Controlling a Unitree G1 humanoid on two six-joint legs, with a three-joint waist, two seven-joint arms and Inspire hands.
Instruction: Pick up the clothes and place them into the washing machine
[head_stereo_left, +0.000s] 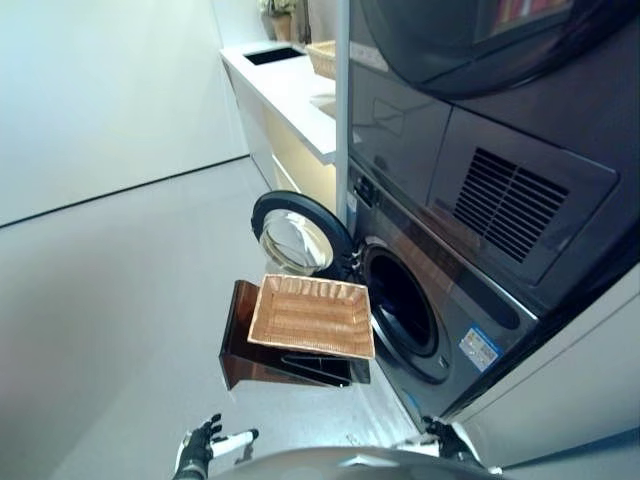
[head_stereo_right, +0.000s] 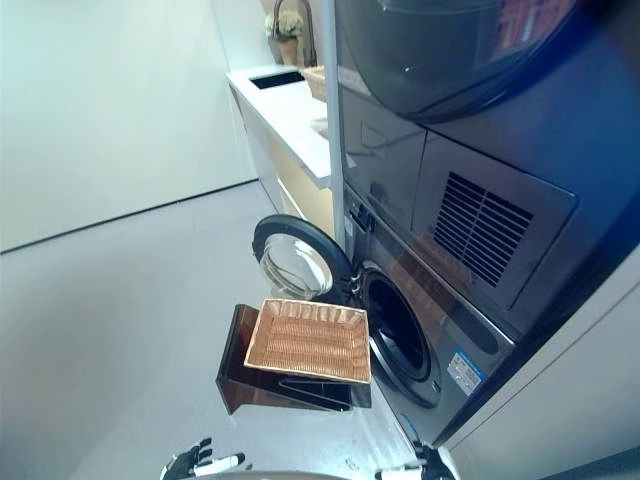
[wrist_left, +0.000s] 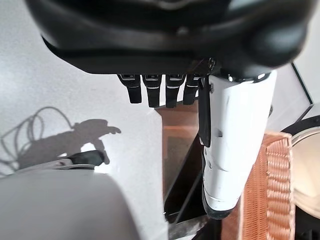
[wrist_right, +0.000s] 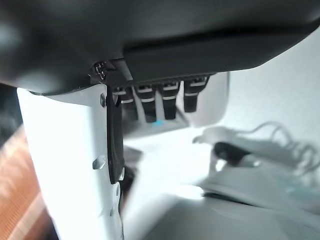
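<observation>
A flat woven basket (head_stereo_left: 311, 316) sits empty on a shiny brown stand (head_stereo_left: 240, 345) beside the washing machine (head_stereo_left: 430, 300), whose round glass door (head_stereo_left: 295, 240) is open. No clothes show. Left robot hand (head_stereo_left: 198, 450) and right robot hand (wrist_left: 220, 220) hang with straight fingers, holding nothing.

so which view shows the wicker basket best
The left eye view: the whole wicker basket shows on its brown stand by the open washer door, apparently empty. The right eye view shows it equally whole. The left wrist view catches one edge; the right wrist view, a blur.
</observation>
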